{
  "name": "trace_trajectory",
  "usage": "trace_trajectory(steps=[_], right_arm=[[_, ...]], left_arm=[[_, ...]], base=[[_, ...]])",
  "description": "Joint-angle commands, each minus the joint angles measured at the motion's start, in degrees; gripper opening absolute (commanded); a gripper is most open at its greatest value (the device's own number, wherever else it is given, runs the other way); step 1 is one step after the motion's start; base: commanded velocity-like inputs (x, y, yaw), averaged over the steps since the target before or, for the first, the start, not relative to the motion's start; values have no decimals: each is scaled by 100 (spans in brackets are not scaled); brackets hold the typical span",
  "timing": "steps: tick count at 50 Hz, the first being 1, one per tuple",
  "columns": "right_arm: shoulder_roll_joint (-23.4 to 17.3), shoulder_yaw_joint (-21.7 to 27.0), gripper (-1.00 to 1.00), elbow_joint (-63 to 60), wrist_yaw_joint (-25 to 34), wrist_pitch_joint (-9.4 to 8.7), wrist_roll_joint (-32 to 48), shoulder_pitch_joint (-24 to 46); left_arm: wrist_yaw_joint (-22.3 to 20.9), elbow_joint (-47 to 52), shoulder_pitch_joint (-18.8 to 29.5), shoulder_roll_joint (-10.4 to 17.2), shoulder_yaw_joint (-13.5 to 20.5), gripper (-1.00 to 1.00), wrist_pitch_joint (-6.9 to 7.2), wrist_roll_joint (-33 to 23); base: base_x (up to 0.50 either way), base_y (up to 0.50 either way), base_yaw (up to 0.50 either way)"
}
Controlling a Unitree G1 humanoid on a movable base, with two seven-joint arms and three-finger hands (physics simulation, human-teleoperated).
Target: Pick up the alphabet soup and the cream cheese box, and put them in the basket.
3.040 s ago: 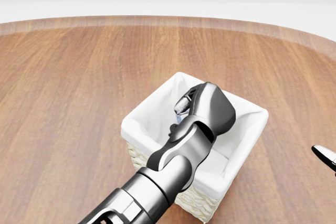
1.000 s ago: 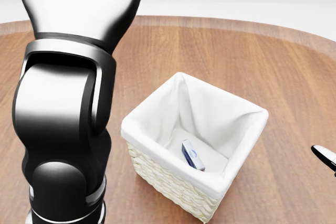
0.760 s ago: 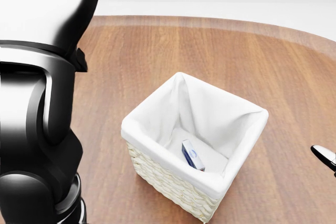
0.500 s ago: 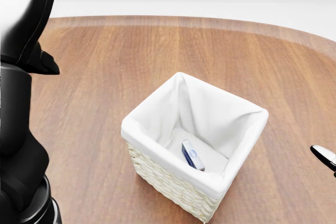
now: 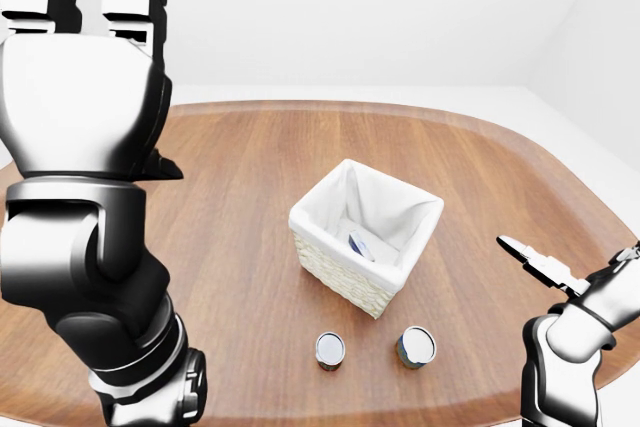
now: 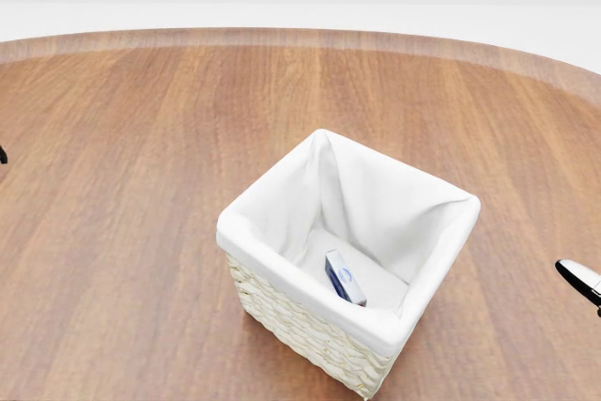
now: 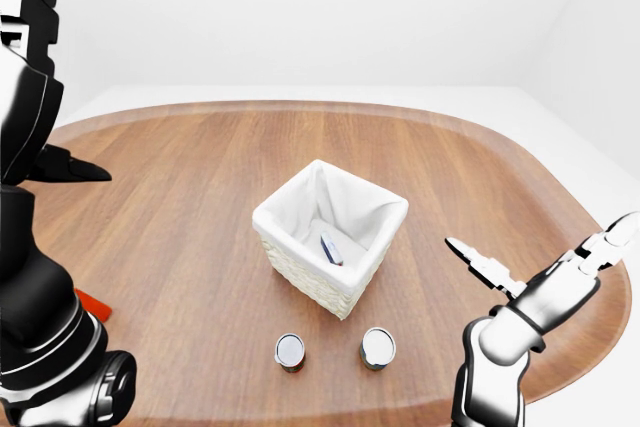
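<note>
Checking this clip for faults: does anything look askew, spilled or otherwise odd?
Only a little: the box in the basket leans on edge against the liner rather than lying flat. Both cans stand upright on the table; nothing spilled.

The wicker basket has a rough weave and matt white cloth lining; the wooden table looks smooth, satin.

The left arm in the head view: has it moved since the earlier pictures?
Yes. It reached into the basket before, then withdrew to the view's left and out of it; the left-eye view shows the left hand raised, left of the basket.
</note>
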State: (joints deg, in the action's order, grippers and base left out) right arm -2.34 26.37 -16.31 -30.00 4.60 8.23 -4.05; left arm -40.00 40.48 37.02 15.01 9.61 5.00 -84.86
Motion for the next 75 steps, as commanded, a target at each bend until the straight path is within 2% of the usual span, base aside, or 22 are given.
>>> trace_trajectory(steps=[1,9,15,19,20,25,28,32,33,34,35,37,40,46,53,63,75], right_arm=[[7,6,100,-29,0,-8,8,-16],[2,-3,100,35,0,40,31,-2],[9,-9,100,13,0,40,50,-10],[-3,-22,100,74,0,40,64,3],[2,-20,100,12,0,40,63,-9],[-2,-18,100,57,0,40,64,8],[-8,-16,100,32,0,40,61,3],[-6,-22,100,39,0,40,74,-5],[6,67,100,-158,0,-72,-198,12],[7,73,100,-173,0,-84,-214,12],[7,74,100,-174,0,-85,-215,13],[8,74,100,-174,0,-85,-214,13],[8,74,100,-174,0,-85,-214,13],[8,74,100,-174,0,-85,-214,13],[8,74,100,-174,0,-85,-214,13],[8,75,100,-174,0,-85,-214,13],[9,75,100,-174,0,-85,-214,13]], left_arm=[[0,197,-519,538,490,100,0,723],[0,185,-1135,704,820,100,0,1263],[0,199,-1194,1121,1220,100,0,1671],[0,247,-1414,1371,1553,100,0,2048],[0,297,-1411,1521,1740,100,0,2171],[0,469,-1593,1943,2228,100,0,2582],[0,398,-1781,2026,2474,100,0,2878],[12,353,-2076,1979,2717,100,0,3182],[2731,272,-4765,-106,-1238,100,0,577],[3179,-160,-4950,-517,-1411,100,0,111],[3194,-192,-4965,-653,-1327,100,0,51],[3184,-196,-4967,-738,-1259,100,-14,26],[3169,-197,-4968,-843,-1171,100,-148,-3],[3148,-198,-4966,-997,-1043,100,-343,-44],[3134,-199,-4963,-1109,-948,100,-486,-74],[3122,-199,-4959,-1198,-873,100,-599,-97],[3116,-199,-4957,-1247,-832,100,-661,-110]], base=[[0,0,0],[0,0,0],[0,0,0],[0,0,0],[0,0,0],[0,0,0],[0,0,0],[0,0,0],[0,0,0],[0,0,0],[0,0,0],[0,0,0],[0,0,0],[0,0,0],[0,0,0],[0,0,0],[0,0,0]])
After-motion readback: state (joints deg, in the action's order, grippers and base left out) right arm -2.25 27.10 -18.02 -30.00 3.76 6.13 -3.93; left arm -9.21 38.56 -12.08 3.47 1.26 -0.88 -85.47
